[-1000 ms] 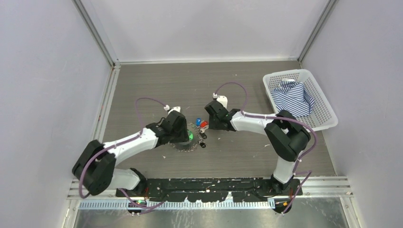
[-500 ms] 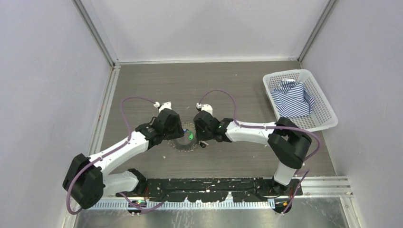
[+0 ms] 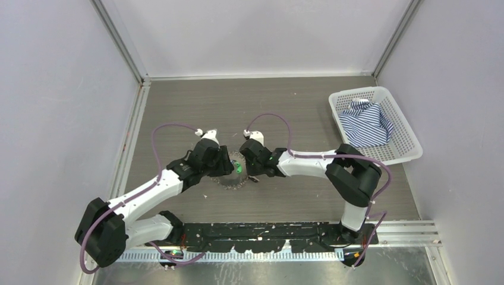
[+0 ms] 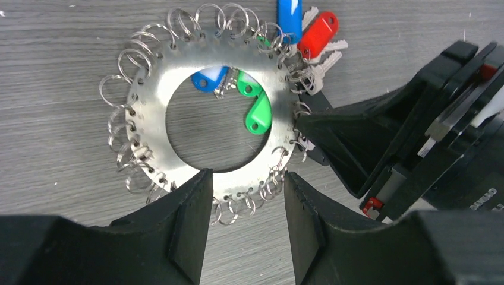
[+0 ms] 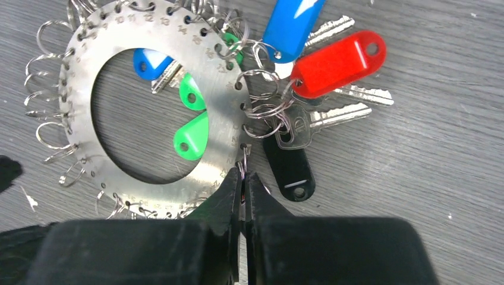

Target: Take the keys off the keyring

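Showing the keyring [image 4: 154, 107] lying flat on the bench [image 3: 285, 107], nearer the near edge than the far and slightly left of middle. Hovering above a stretch of its rim with half-open left fingers [image 4: 184, 219], gripping nothing. Pinching a small split ring [image 5: 242, 169] on the rim between right fingers [image 5: 229, 202], all but closed. Showing keys [image 5: 339, 62] with blue, red and black heads fanning just beside the rim, and green and blue heads lying inside the hole.

The right gripper [image 5: 242, 180] blocks the keyring [image 5: 226, 101] from the right; bare table [image 3: 267, 202] lies nearer.
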Tool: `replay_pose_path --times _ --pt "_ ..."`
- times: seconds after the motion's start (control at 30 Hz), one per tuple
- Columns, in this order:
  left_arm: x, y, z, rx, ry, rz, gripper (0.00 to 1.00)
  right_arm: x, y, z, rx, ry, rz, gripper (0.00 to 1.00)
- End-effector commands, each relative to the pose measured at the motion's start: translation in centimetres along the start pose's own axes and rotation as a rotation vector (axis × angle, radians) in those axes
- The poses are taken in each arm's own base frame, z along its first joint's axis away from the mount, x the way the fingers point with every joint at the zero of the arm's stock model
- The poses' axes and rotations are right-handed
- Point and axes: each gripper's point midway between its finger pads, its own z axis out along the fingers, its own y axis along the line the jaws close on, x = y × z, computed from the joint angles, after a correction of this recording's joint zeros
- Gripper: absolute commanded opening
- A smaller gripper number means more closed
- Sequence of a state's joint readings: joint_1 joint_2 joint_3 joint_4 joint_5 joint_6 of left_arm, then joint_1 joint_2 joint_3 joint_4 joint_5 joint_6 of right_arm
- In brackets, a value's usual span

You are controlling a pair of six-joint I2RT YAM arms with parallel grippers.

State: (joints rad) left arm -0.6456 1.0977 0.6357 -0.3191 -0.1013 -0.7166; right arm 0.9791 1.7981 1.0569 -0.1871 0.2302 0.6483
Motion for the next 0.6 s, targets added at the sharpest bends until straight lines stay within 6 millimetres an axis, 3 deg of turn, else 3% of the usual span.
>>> replay_pose_path --times 0.0,0.3,0.57 --pt "-1.2 -2.1 0.1 0.119 -0.053 0.047 0.49 -3.3 1.6 -1.7 -0.035 -0.087 -0.009 0.01" --pt "-1.6 -4.2 -0.3 0.26 -0.102 0.109 0.49 -5.6 2.8 -6.1 -0.09 -0.095 0.001 0.01" --pt "-2.8 -5.9 -2.6 0.386 -0.211 0.179 0.55 -6.4 3.1 -8.3 -0.131 -0.066 0.024 0.01"
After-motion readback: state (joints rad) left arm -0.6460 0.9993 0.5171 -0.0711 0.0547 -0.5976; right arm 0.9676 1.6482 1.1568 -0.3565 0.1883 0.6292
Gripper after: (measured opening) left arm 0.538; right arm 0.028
